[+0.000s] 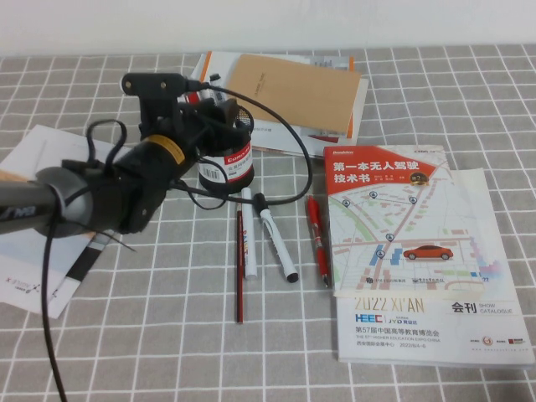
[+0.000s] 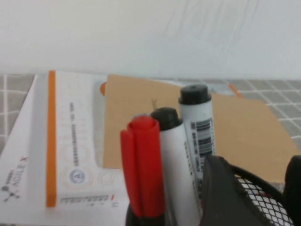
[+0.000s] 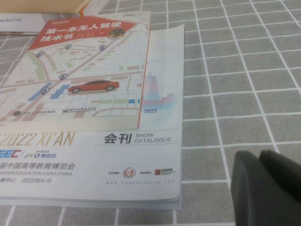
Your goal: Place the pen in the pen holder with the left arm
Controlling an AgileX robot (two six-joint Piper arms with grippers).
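Note:
The black wire-mesh pen holder (image 1: 230, 167) with a red-and-white label stands left of the table's middle. My left gripper (image 1: 219, 117) hovers right over its top and hides its contents in the high view. In the left wrist view the gripper (image 2: 256, 176) is open, with the holder's mesh rim (image 2: 254, 193) showing between its fingers (image 2: 225, 197). The pen (image 2: 196, 125), white with black print and a black cap, stands upright in the holder beside a plainer black-capped marker (image 2: 171, 155) and a red pen (image 2: 143, 165). My right gripper (image 3: 268, 188) is shut and empty above the tablecloth; it is out of the high view.
In front of the holder lie a white pen (image 1: 249, 234), a dark red pencil (image 1: 239, 268), a black-capped marker (image 1: 276, 239) and a red pen (image 1: 318, 239). A catalogue (image 1: 419, 260) lies at the right, a brown notebook (image 1: 293, 92) behind the holder, and papers (image 1: 42, 218) at the left.

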